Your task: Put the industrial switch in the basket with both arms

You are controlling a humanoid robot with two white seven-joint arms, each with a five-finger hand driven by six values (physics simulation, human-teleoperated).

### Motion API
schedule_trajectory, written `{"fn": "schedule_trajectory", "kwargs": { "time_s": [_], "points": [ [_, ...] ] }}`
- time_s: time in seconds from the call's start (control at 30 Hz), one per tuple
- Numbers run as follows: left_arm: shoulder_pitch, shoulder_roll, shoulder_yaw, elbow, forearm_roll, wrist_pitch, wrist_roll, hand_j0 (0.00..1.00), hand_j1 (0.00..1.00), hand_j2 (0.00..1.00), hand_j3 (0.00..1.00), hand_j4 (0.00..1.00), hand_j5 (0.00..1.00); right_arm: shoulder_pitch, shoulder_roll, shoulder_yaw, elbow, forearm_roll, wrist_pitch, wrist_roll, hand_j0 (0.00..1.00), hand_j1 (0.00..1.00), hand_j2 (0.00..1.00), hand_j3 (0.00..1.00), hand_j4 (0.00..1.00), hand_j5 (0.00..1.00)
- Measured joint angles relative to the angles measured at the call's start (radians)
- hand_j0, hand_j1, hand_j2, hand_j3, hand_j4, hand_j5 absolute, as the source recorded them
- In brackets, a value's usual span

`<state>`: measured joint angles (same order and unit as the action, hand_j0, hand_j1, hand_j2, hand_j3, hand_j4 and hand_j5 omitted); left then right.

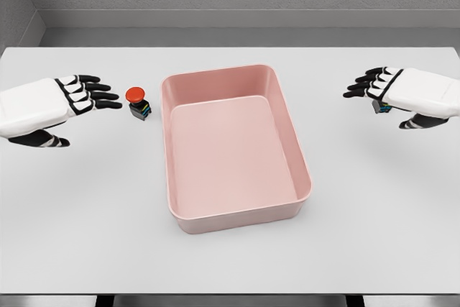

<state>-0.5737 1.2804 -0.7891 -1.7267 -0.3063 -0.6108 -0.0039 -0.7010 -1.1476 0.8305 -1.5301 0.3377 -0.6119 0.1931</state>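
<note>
I am seeing the left hand [72, 98] hovering at the left middle of the frame, fingers spread and reaching rightward, holding nothing. Just beside its fingertips, apart from them, the industrial switch [137, 101] is sitting upright on the white bench [374, 235]: a red mushroom button on a dark base with small coloured marks. It is lying between that hand and the left wall of the pink basket [172, 206], close to the wall.

The right hand [399, 95] is hanging at the right middle of the frame, fingers extended toward the basket. A small dark thing with blue and yellow marks is showing under its palm; I cannot tell whether it is a second switch being pinched or merely something lying behind the hand, so I am not calling that hand's state.

What I am worrying about: the switch is small and top-heavy, and spread fingers coming in sideways could tip it or shove it against the basket wall rather than enclose it. The narrow gap to the wall is leaving little room for the fingers on that side. A nudge to the basket could also slide it across the bench.

The basket, filling the centre of the frame, is holding nothing at all.
</note>
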Motion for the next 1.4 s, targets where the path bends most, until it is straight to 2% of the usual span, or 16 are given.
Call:
{"fn": "schedule_trajectory", "kwargs": {
  "time_s": [0.07,0.13,0.17,0.23,0.37,0.4,0.57,0.73,0.87,0.97,1.13,1.33,1.4],
  "points": [
    [-0.008,0.001,-0.001,0.001,0.0,0.0,0.0,1.0,1.0,1.0,1.0,1.0,1.0,-0.003,0.0,-0.002,0.009,0.0,0.0,0.0,1.0,1.0,1.0,1.0,1.0,1.0],
    [-0.017,0.0,-0.002,0.002,0.0,0.007,-0.003,1.0,1.0,1.0,1.0,1.0,1.0,-0.014,-0.001,-0.008,0.053,-0.001,0.0,0.0,1.0,1.0,1.0,1.0,1.0,1.0],
    [-0.042,-0.003,-0.003,0.002,0.002,0.025,-0.013,1.0,1.0,1.0,1.0,1.0,1.0,-0.017,-0.001,-0.011,0.083,-0.004,0.0,0.0,1.0,1.0,1.0,1.0,1.0,1.0],
    [-0.087,-0.029,-0.005,0.002,0.004,0.088,-0.072,1.0,1.0,1.0,1.0,1.0,1.0,-0.017,0.0,-0.018,0.126,-0.006,0.0,0.001,1.0,1.0,1.0,1.0,1.0,1.0],
    [-0.118,-0.08,-0.008,0.002,0.004,0.223,-0.176,1.0,1.0,1.0,1.0,1.0,1.0,-0.041,0.014,-0.027,0.158,-0.006,0.0,0.007,1.0,1.0,1.0,1.0,1.0,1.0],
    [-0.153,-0.097,-0.014,0.002,0.0,0.248,-0.209,1.0,1.0,1.0,1.0,1.0,1.0,-0.054,0.025,-0.026,0.161,-0.006,0.0,0.027,1.0,1.0,1.0,1.0,1.0,1.0],
    [-0.189,-0.16,-0.053,0.009,-0.011,0.355,-0.304,1.0,1.0,1.0,1.0,1.0,1.0,-0.075,0.098,-0.024,0.175,-0.003,0.0,0.147,1.0,1.0,1.0,1.0,1.0,1.0],
    [-0.189,-0.223,-0.084,0.022,-0.042,0.469,-0.323,1.0,1.0,1.0,1.0,1.0,1.0,-0.117,0.177,-0.023,0.255,0.006,0.0,0.251,1.0,1.0,1.0,1.0,1.0,1.0],
    [-0.19,-0.256,-0.099,0.037,-0.052,0.509,-0.326,1.0,1.0,1.0,1.0,1.0,1.0,-0.149,0.24,-0.023,0.352,0.041,-0.001,0.272,1.0,1.0,1.0,1.0,1.0,1.0],
    [-0.198,-0.284,-0.113,0.048,-0.092,0.538,-0.331,1.0,1.0,1.0,1.0,1.0,1.0,-0.153,0.272,-0.023,0.39,0.069,-0.001,0.277,1.0,1.0,1.0,1.0,1.0,1.0],
    [-0.209,-0.355,-0.133,0.102,-0.143,0.601,-0.36,1.0,1.0,1.0,1.0,1.0,1.0,-0.172,0.294,-0.025,0.448,0.095,-0.001,0.278,1.0,1.0,1.0,1.0,1.0,1.0],
    [-0.213,-0.418,-0.152,0.153,-0.161,0.615,-0.366,1.0,1.0,1.0,1.0,1.0,1.0,-0.179,0.299,-0.029,0.518,0.106,-0.001,0.276,1.0,1.0,1.0,1.0,1.0,1.0],
    [-0.258,-0.431,-0.172,0.164,-0.164,0.616,-0.367,1.0,1.0,1.0,1.0,1.0,1.0,-0.181,0.304,-0.03,0.531,0.115,-0.001,0.273,1.0,1.0,1.0,1.0,1.0,1.0]
  ]
}}
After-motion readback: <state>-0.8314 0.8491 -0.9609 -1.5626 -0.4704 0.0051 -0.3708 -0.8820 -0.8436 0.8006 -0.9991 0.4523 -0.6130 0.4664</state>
